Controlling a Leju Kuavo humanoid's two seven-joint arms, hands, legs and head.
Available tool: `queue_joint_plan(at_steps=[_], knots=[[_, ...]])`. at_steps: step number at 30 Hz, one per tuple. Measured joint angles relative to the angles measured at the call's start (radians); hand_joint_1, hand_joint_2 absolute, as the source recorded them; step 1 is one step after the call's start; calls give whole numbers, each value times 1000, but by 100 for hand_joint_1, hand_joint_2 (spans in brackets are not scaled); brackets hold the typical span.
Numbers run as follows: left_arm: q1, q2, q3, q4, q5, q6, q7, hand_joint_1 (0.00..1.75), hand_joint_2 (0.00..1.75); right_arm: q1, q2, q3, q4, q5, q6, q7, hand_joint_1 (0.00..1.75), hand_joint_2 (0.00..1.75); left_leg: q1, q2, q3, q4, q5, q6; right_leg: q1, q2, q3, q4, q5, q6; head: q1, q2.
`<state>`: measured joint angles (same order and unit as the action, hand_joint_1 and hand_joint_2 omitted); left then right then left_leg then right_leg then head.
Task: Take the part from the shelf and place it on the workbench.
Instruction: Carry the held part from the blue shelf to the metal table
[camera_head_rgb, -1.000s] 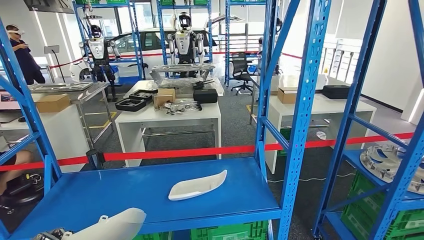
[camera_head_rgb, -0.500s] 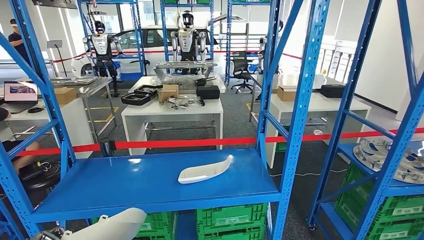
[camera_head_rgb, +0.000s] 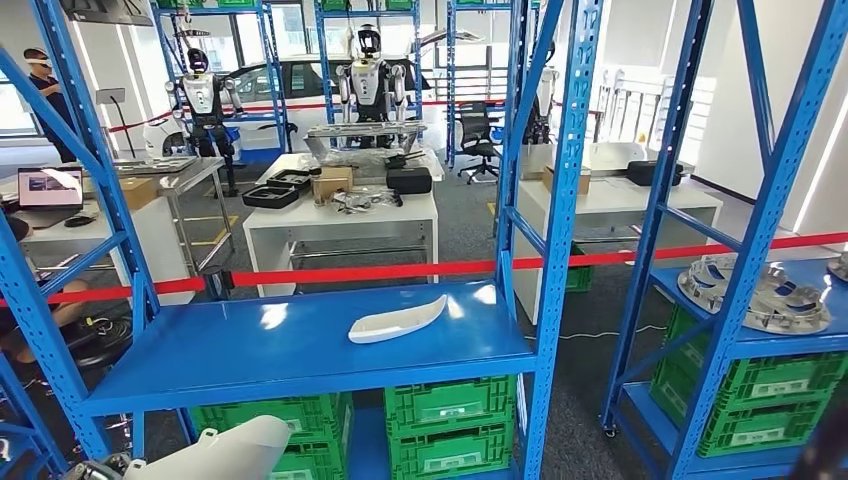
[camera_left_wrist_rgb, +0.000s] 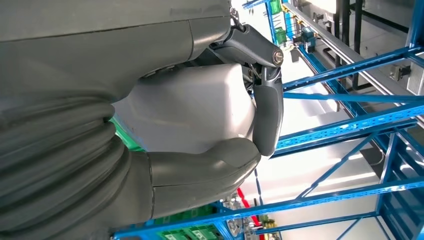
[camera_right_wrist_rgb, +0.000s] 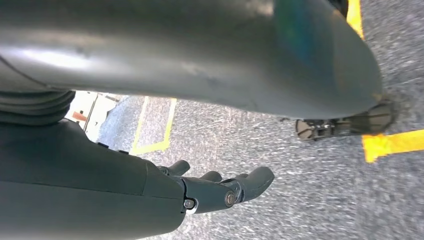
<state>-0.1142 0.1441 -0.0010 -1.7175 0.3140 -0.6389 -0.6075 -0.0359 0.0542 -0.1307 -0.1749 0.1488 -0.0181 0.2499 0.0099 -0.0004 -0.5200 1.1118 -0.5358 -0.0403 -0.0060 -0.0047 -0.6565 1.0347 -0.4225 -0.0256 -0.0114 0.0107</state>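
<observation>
- Two white parts are in sight: one part (camera_head_rgb: 228, 450) sits low in the head view, held by the left hand (camera_left_wrist_rgb: 210, 150), and a spare part (camera_head_rgb: 397, 321) lies flat on the blue shelf (camera_head_rgb: 250, 350), well apart from both hands.
- Judging from the grip, the pick looks done; the carry to the workbench and the set-down are left.
- Left hand: the wrist view shows the thick thumb (camera_left_wrist_rgb: 205, 167) and a dark finger (camera_left_wrist_rgb: 268, 112) wrapped around the pale, rounded shell, so it has a firm hold.
- Right hand (camera_right_wrist_rgb: 220, 187): it hangs over grey floor with yellow tape, its fingers loosely bent and apart, holding nothing.
- Which bench is the target is unclear; white tables (camera_head_rgb: 340, 215) stand beyond a red barrier tape (camera_head_rgb: 400, 271), and that gap will need walking or turning.
- Head view gives the layout: shelf frame, green crates (camera_head_rgb: 455, 425) below, a second rack with round metal parts (camera_head_rgb: 755, 295) to the right, other robots and a person far off.
- Wrist views add what the head view lacks: how the left fingers close on the part, and how the right hand's fingers lie.
</observation>
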Motion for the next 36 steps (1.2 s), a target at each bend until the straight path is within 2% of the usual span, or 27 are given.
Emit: queue_joint_plan(at_steps=[1,2,4,5,6,7,9,10,11,12,14,16,17,19,20,21,24,25,26,27,28,29,30,32,34,35,36], knots=[[-1,-1,0,0,0,0,0,175,175,0,0,0,0,-1,0,0,0,0,-3,-1,38,-60,-15,7,0,0,-6,0,11,6,0,0],[-2,-2,-1,-1,0,-1,-1,175,175,0,0,0,0,-2,0,-1,0,0,-8,-3,57,-99,-29,15,-1,1,-9,-3,22,13,1,0],[-4,-3,-1,1,0,-2,-1,175,175,2,0,-1,0,-4,0,-1,0,0,-12,-1,47,-115,-17,35,-6,1,-13,-11,41,27,1,0],[-4,-3,-1,2,0,-3,-1,175,175,5,0,-1,0,-5,0,-1,0,0,-12,1,37,-117,-6,45,-8,2,-19,-5,31,33,2,0],[-5,-4,-1,3,0,-4,-1,175,175,7,1,-1,0,-6,0,0,0,0,-11,3,26,-118,7,55,-9,3,-29,17,-1,37,3,0],[-5,-5,-1,4,-1,-5,-2,175,175,9,1,-1,1,-6,0,1,0,0,-11,5,12,-119,20,62,-10,4,-41,58,-52,39,4,0],[-5,-6,-1,5,-4,-6,-3,175,175,9,2,-2,1,-7,0,1,0,0,-13,7,-17,-116,47,69,-9,4,-66,180,-158,42,6,0],[-5,-7,-1,6,-7,-7,-3,175,175,8,2,-4,1,-7,0,1,0,0,-14,7,-34,-114,60,69,-9,4,-70,236,-179,42,7,0],[-5,-8,-1,7,-9,-7,-3,175,175,7,2,-5,1,-7,0,1,0,0,-15,8,-53,-111,73,68,-8,4,-63,268,-173,42,8,0],[-4,-8,-1,9,-10,-7,-3,175,175,7,2,-6,1,-7,0,1,0,0,-15,8,-73,-106,85,66,-8,4,-40,269,-148,41,8,0],[-4,-8,-1,9,-11,-7,-4,175,175,5,1,-6,0,-7,0,2,0,0,-15,8,-109,-92,104,60,-8,4,52,175,-107,37,9,0],[-4,-8,-1,9,-11,-7,-5,175,175,2,1,-6,0,-7,0,1,0,0,-16,10,-130,-78,117,50,-4,5,149,39,-128,30,10,0],[-5,-8,-1,9,-11,-7,-6,175,175,1,1,-7,0,-6,0,1,0,0,-17,11,-134,-75,125,44,-1,5,172,0,-145,26,9,0],[-6,-8,-1,9,-11,-8,-6,175,175,2,1,-7,0,-6,0,1,0,0,-15,12,-137,-76,141,31,1,5,170,-18,-142,14,8,0],[-6,-8,-1,10,-11,-8,-7,175,175,3,2,-7,0,-7,0,1,0,0,-13,10,-143,-72,135,25,0,3,162,-20,-131,6,8,0],[-5,-7,-1,10,-11,-8,-6,175,175,4,2,-8,0,-7,0,1,0,0,-12,7,-151,-56,112,19,-1,0,153,-22,-119,-2,7,0],[-4,-5,-1,11,-11,-8,-6,175,175,3,2,-9,0,-7,0,1,0,0,-6,3,-187,93,-31,5,-2,-5,111,-23,-81,-15,3,0],[-3,-5,-1,12,-11,-8,-6,175,175,3,2,-10,0,-8,0,1,0,0,-4,3,-193,151,-57,2,-1,-5,95,-22,-68,-14,3,0],[-2,-6,-1,12,-11,-8,-6,175,175,4,2,-12,0,-10,0,1,0,0,-2,3,-189,188,-57,-1,-1,-6,78,-20,-55,-12,2,0],[-1,-6,-1,12,-11,-8,-6,175,175,4,2,-13,0,-11,0,1,0,0,-1,3,-171,195,-37,-2,-1,-6,62,-18,-42,-10,2,0],[-1,-6,-1,13,-11,-8,-6,175,175,4,2,-15,0,-13,0,1,0,0,0,3,-138,169,-8,-1,-1,-6,46,-16,-30,-7,2,0],[-2,-6,-1,12,-11,-8,-6,175,175,4,2,-16,0,-14,0,1,0,0,1,3,-88,112,11,1,-1,-6,32,-13,-19,-3,2,0],[-3,-6,-2,11,-11,-8,-6,175,175,3,2,-17,0,-14,0,1,0,0,0,2,-31,36,11,4,0,-5,20,-10,-10,1,1,0],[-6,-6,-2,9,-11,-8,-6,175,175,3,2,-20,0,-14,0,0,0,0,-6,0,44,-82,-16,16,-1,-5,6,-8,10,13,2,0],[-7,-6,-3,7,-11,-8,-6,175,175,5,2,-23,0,-14,0,-1,0,0,-13,0,46,-114,-20,34,-3,-4,1,-14,32,27,3,0],[-7,-7,-3,7,-11,-8,-6,175,175,8,2,-23,0,-14,0,-1,0,0,-13,2,37,-116,-9,44,-6,-3,-3,-13,32,33,3,0],[-7,-8,-3,7,-11,-8,-5,175,175,11,2,-23,0,-14,0,-1,0,0,-13,4,27,-117,2,54,-8,-2,-10,0,13,39,4,0]])
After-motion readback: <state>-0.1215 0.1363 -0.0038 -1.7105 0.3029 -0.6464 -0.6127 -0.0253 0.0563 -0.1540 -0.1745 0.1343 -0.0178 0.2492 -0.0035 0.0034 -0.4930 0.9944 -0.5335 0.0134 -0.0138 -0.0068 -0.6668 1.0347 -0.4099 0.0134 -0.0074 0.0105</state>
